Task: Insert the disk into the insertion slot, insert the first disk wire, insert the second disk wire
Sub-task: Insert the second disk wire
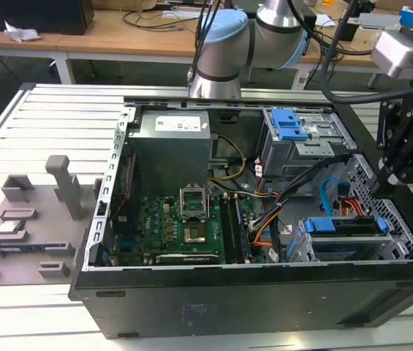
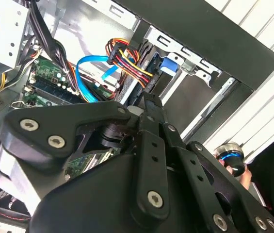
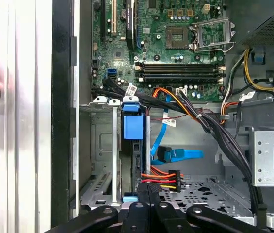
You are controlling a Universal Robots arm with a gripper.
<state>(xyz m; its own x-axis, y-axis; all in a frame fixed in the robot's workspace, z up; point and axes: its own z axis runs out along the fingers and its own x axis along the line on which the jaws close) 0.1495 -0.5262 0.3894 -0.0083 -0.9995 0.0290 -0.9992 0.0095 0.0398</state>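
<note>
one disk [image 3: 133,128] already sits edge-on in the insertion slot [image 3: 98,187], blue bracket showing, down in the case corner on the exterior view's right. my gripper [image 3: 150,190] has its fingers pinched together but empty, above the case; the first disk wire [image 3: 168,178], the red-yellow-black plug, lies loose right at the disk's rear edge. i judge the grasp is still to come, then the push-in: plug square to the socket, press straight along the disk, no twisting, strands off the cage lip. the blue second disk wire [image 3: 178,155] lies just beside, its end looks free.
</note>
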